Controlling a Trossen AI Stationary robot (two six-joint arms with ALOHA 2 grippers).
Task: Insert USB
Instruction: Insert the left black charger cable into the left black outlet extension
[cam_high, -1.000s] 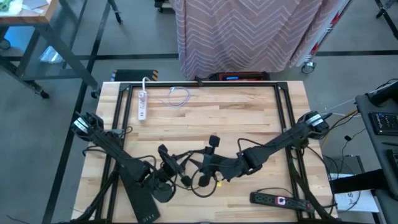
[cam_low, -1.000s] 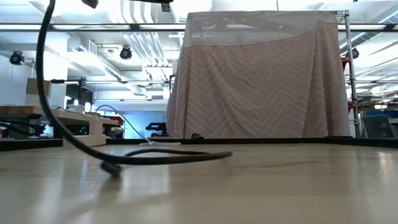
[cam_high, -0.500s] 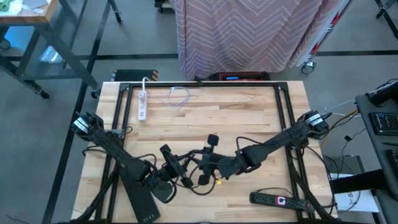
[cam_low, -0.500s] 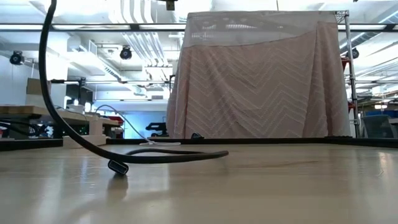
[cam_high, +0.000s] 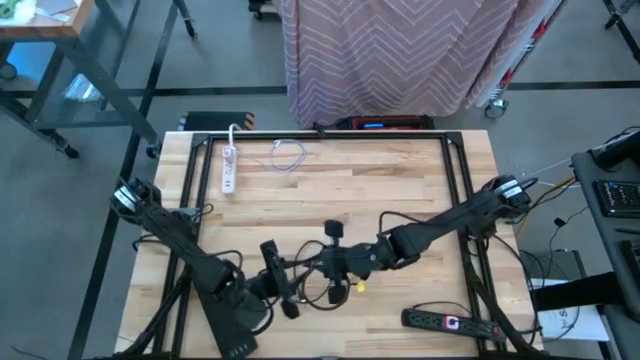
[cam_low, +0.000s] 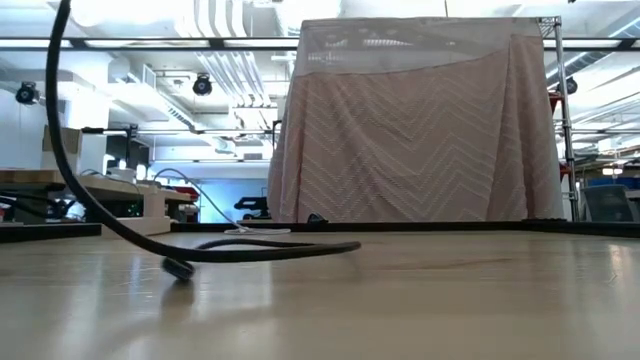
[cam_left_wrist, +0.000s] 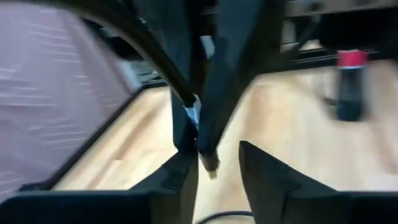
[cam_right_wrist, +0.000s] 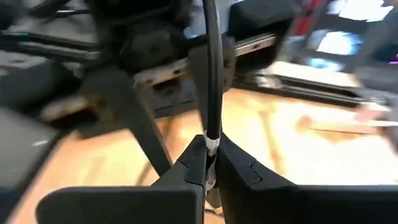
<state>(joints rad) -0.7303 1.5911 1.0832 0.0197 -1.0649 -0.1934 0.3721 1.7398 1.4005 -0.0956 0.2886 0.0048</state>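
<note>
A black cable (cam_high: 322, 292) loops above the table near the front edge, between my two arms. My right gripper (cam_high: 330, 264) is shut on this cable (cam_right_wrist: 210, 74). A small metal plug tip (cam_left_wrist: 211, 167) sticks out past the right gripper's fingers. My left gripper (cam_left_wrist: 214, 163) is open, and its fingertips stand on either side of that plug tip. In the high view the left gripper (cam_high: 283, 290) is close to the right one, on its left. In the low view the cable (cam_low: 260, 250) hangs just above the table with one end (cam_low: 178, 268) low over the wood. My right gripper pinches the black cable between its two fingers at a pale collar (cam_right_wrist: 212, 144) near the plug end. The cable runs on straight out from the fingertips. The held part is clear of the table, and the rest of the cable hangs slack in loops above the wood.
A black power strip with a red switch (cam_high: 450, 322) lies at the near right. A white power strip (cam_high: 228, 168) and a thin white cord (cam_high: 288, 155) lie at the far left. A small yellow piece (cam_high: 358, 286) lies by the cable. A draped cart (cam_high: 400, 50) stands beyond the far edge.
My right gripper has gone a little toward the table's near edge with the cable. My left gripper has gone slightly toward the near edge, closing in on the right one. The cable's loose end has swung a little just above the table.
</note>
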